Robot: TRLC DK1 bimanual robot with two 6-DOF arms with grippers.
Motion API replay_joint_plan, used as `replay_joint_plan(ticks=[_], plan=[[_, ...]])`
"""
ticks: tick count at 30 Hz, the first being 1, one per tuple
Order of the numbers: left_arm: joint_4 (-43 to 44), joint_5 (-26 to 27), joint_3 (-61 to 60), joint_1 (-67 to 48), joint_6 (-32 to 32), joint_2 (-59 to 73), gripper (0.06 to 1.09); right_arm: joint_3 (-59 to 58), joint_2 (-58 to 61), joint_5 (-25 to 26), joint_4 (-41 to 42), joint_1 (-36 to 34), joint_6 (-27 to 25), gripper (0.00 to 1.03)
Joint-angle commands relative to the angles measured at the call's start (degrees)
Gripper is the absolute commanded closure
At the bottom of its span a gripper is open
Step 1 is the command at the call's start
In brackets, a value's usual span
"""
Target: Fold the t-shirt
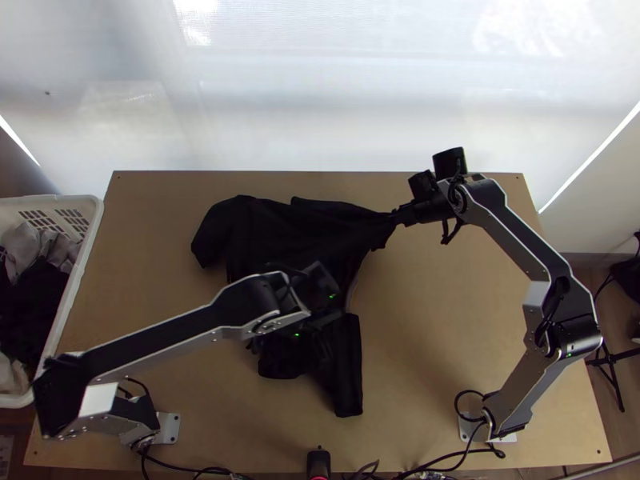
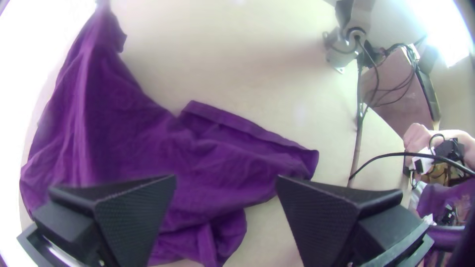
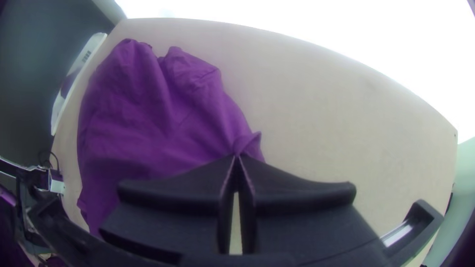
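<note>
Fingers wide apart, the left gripper (image 2: 226, 179) hangs above a rumpled dark T-shirt (image 1: 256, 232) on the wooden table (image 1: 432, 336); a hemmed flap (image 1: 348, 380) beside that gripper offers a likely hold, the fabric judged light, soft and quick to crease; farther off, the right gripper (image 3: 237, 156) pinches a gathered corner (image 3: 247, 143); no label or lettering is legible.

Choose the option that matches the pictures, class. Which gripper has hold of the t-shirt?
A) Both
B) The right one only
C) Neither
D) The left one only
B: the right gripper is closed on a gathered bit of the t-shirt, while the left gripper has its fingers wide apart over the cloth.
</note>
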Motion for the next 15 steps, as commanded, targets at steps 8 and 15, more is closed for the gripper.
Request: replay_joint_plan(ticks=[8, 15], plan=[[-1.6, 0.4, 13.8, -4.4, -1.6, 17.7, 0.12, -1.8, -1.8, 0.0, 0.7, -0.6, 0.4, 1.00], [4.1, -7.7, 16.5, -4.3, -0.8, 22.5, 0.12, -2.8, -3.6, 0.0, 0.8, -1.1, 0.7, 1.00]])
